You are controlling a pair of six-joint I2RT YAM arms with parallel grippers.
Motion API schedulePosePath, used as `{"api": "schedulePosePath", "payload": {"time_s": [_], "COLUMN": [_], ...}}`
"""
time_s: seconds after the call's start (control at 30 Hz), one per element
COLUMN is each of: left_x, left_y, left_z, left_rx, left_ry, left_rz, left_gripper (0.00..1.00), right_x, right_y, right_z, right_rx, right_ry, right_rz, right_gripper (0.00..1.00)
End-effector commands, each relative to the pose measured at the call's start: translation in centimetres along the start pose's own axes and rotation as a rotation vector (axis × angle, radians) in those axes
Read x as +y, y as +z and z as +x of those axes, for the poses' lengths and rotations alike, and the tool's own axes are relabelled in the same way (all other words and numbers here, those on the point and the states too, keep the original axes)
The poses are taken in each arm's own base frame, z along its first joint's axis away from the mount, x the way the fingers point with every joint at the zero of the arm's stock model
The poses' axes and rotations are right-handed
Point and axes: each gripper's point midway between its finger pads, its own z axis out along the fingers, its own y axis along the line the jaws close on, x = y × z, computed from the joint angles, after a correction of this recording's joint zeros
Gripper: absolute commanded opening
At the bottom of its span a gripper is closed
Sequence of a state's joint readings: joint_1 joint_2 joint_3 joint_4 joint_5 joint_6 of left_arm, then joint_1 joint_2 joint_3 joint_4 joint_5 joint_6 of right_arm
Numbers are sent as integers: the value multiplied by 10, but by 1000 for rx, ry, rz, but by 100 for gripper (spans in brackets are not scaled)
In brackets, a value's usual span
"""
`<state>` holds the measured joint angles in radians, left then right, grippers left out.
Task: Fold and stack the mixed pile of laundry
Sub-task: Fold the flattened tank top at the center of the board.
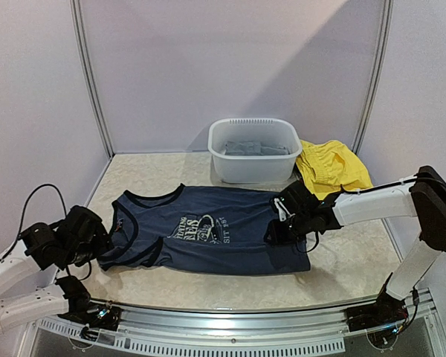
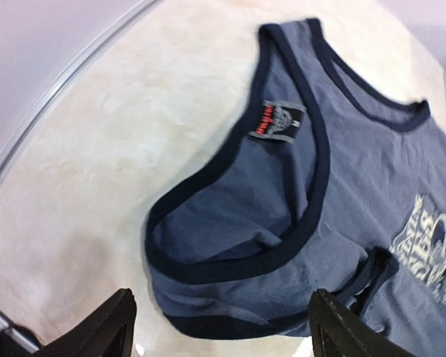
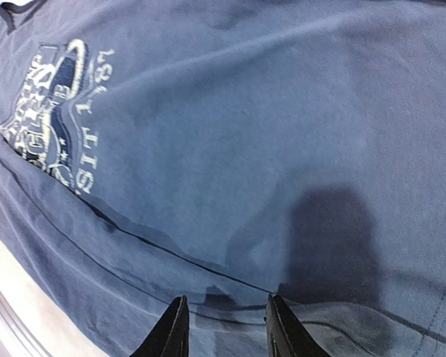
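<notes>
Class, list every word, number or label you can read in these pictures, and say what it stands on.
Chest print on the navy tank top: pale letters and digits, tilted and blurred, only partly readable: "SIT" and "18".
Neck label: red and black, too small to read.
No other text shows.

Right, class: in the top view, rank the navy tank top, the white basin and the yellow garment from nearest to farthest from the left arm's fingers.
1. Navy tank top: front centre, its shoulder end right beside the left fingers.
2. White basin: back centre, beyond the top.
3. Yellow garment: back right, past the basin.
</notes>
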<state>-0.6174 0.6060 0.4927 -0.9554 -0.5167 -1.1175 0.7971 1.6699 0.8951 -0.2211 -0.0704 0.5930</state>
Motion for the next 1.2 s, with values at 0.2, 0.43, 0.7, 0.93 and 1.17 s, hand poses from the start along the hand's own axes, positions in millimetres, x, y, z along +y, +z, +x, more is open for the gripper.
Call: {"api": "schedulePosePath", "payload": {"time_s": [0.2,0.43,0.7,0.93,1.17], "left_x": [19,10,18,20,5], "left_y": [23,25,33,40,48], "left_z": [40,44,57,58,52], "left_rx": [305,395,426,405,377], "left_ry": [-148,-174,-206,-229,-241], "left_rz": [-89,-84,-115,-120,-47], "left_gripper": [78,63,42,40,0], "right_x": [13,9,0,-3,-7], "right_y": [17,21,23,25,27], "right_z": [-6,-6,-8,-8,-7], "right_rx": [-6,-5,-10,-13,-8], "right_ry": [-60,-78,-63,-59,-54], "right_rz": [-73,-69,-65,-69,-64], "right_gripper": [37,38,39,39,39]}}
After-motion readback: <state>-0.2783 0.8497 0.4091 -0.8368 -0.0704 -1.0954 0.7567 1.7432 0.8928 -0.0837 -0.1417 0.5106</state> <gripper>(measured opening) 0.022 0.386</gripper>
